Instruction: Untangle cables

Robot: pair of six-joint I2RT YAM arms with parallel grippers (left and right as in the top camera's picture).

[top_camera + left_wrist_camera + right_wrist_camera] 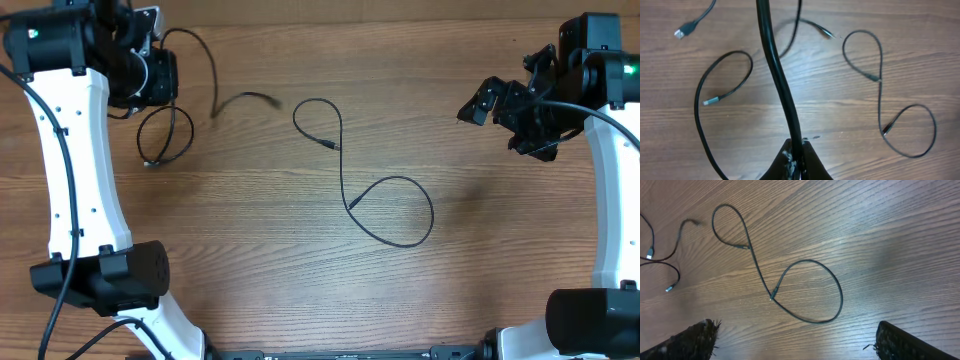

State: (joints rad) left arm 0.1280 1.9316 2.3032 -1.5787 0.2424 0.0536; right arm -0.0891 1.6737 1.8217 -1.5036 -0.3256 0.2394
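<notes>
My left gripper [160,72] at the back left is shut on a thin black cable [782,85], held above the table [300,280]. This cable arcs right over the table [205,60] to a blurred end [268,99]. Below the gripper a second cable forms a small loop [190,135] with a silver-tipped plug [707,102]. Another plug end [682,32] lies nearby. A separate cable lies in a figure-eight [345,185] mid-table, also in the right wrist view [760,272]. My right gripper [500,108] is open and empty, raised at the back right, apart from all cables.
The wooden table's left side holds the white left arm [75,170] with its thicker black base cable [60,130]. The white right arm [615,190] stands along the right edge. The right gripper's fingers [800,345] frame bare wood below the figure-eight.
</notes>
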